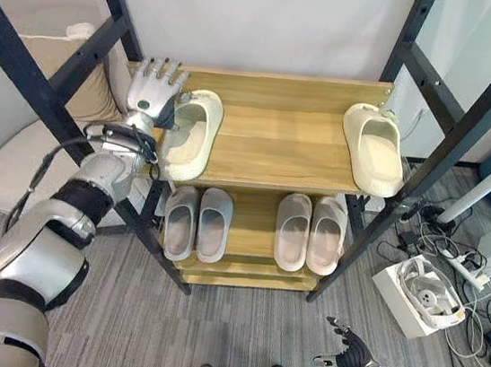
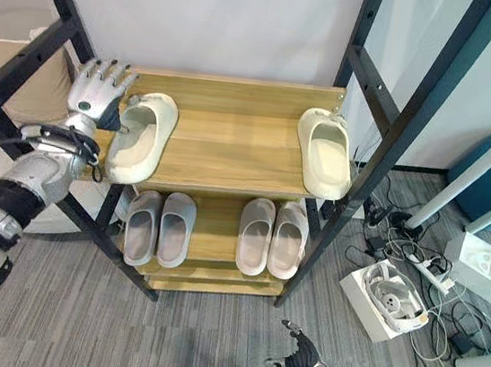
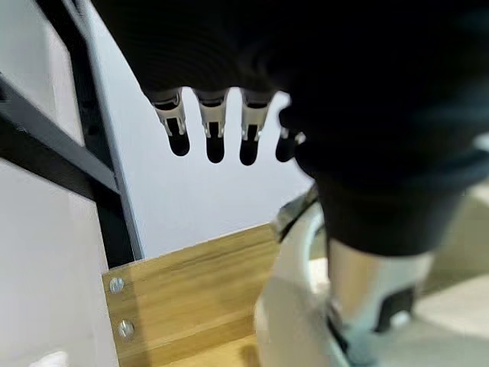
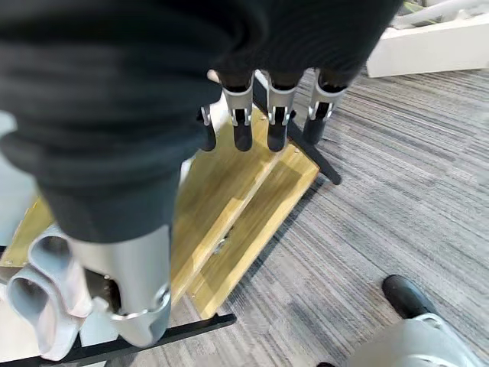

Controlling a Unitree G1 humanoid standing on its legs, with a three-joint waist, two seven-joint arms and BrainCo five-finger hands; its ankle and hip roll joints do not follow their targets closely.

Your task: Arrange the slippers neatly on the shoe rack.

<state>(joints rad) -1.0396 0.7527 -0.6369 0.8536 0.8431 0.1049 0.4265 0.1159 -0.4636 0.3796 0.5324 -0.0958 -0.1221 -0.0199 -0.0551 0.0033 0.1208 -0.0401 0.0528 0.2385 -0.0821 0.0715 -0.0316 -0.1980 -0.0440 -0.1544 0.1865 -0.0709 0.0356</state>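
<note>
Top shelf [image 1: 278,143] of the shoe rack [image 1: 251,279]: 1 cream slipper [image 1: 190,133] at left end, 1 [image 1: 373,148] at right. Lower shelf: 2 pairs [image 1: 197,222] [image 1: 310,232]. No legible writing. Left hand [image 1: 152,90] beside left slipper, fingers straight, empty. Right hand [image 1: 346,349] low over floor [image 1: 208,332], fingers relaxed, empty.

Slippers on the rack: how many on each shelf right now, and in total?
Top shelf: 2, one cream slipper by the left hand, one cream slipper at the right end.
Lower shelf: 4, a grey pair and a beige pair.
Total: 6
</note>
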